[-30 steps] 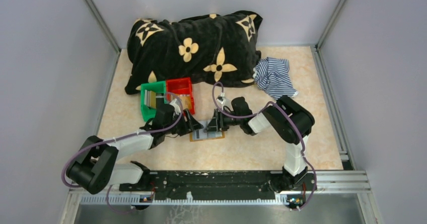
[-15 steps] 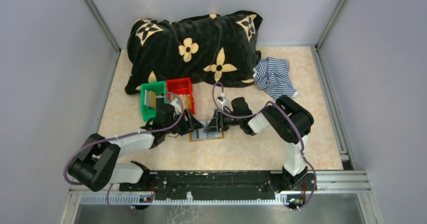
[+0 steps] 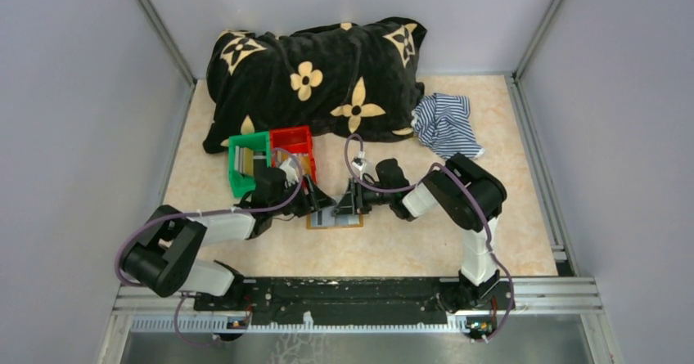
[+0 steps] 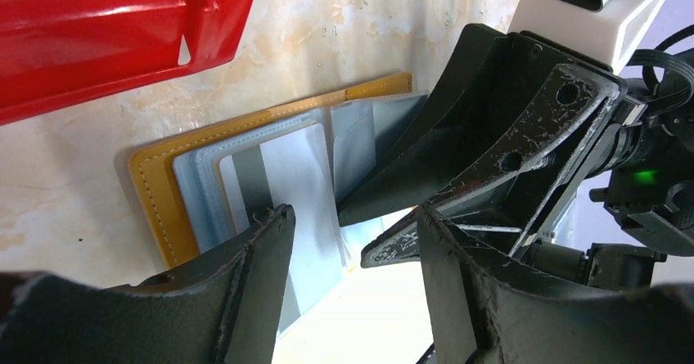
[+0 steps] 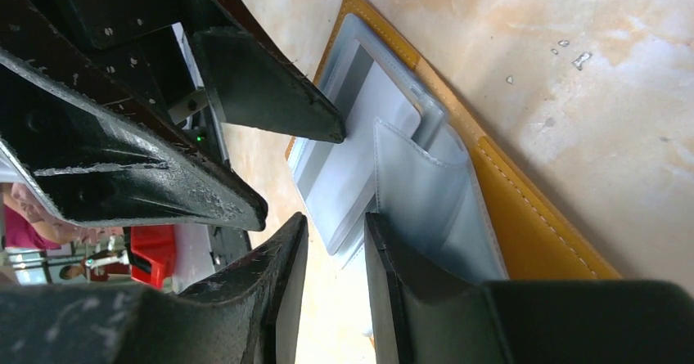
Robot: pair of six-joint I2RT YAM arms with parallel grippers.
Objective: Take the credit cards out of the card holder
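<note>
The card holder [image 3: 334, 217] lies open and flat on the table [image 3: 393, 249], near the middle, just in front of the red bin [image 3: 293, 141] and the green bin [image 3: 245, 141]. Its tan edge frames grey-blue pockets with clear sleeves. A whitish card [image 4: 286, 176] with a grey stripe sits in the left half, partly out of its pocket. The left gripper [image 3: 315, 200] is over that half with its fingers well apart, one fingertip [image 4: 274, 217] at the card's edge (whether it presses on the card I cannot tell). The right gripper [image 3: 348, 204] comes in from the other side over the right half. Its fingers [image 5: 295, 241] stand at a narrow gap by the edge of a clear sleeve, and I cannot tell whether they pinch it. A black flowered blanket [image 3: 311, 78] and a striped cloth [image 3: 446, 123] lie at the back.
</note>
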